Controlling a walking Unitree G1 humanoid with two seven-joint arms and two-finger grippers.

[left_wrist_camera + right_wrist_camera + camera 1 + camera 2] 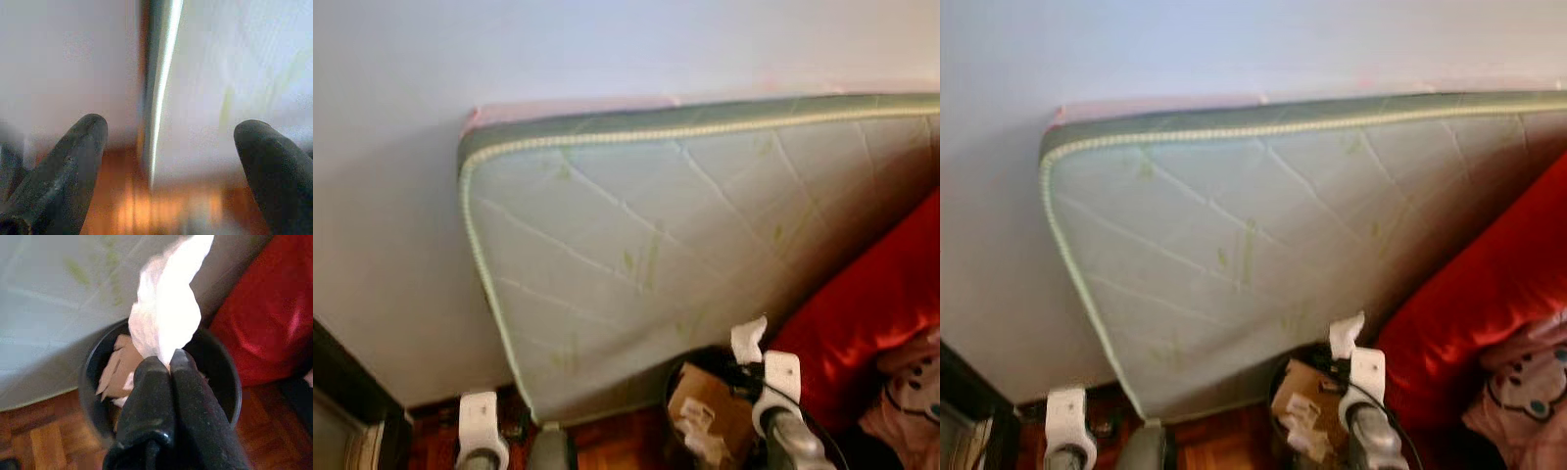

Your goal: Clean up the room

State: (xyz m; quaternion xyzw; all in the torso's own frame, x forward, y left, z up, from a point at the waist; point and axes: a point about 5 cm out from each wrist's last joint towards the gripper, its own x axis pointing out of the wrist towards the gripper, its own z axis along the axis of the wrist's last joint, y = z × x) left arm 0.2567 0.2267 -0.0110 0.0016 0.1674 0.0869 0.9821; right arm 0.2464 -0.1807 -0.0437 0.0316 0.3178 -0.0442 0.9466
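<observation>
Right gripper [168,363], fingers pressed together on a crumpled white tissue [166,308], which stands up from the fingertips directly above the black waste bin [222,369]. The bin holds brown cardboard scraps [117,369] and stands on the wood floor [39,435], between a leaning quilted mattress [666,245] and a red cushion [871,304]. Left gripper [168,147], fingers apart, faces the mattress edge, holding nothing.

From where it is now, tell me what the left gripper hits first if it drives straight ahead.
Probably the mattress edge: the left gripper, fingers open, points at its piped corner beside the wall. Depth is unclear.
</observation>
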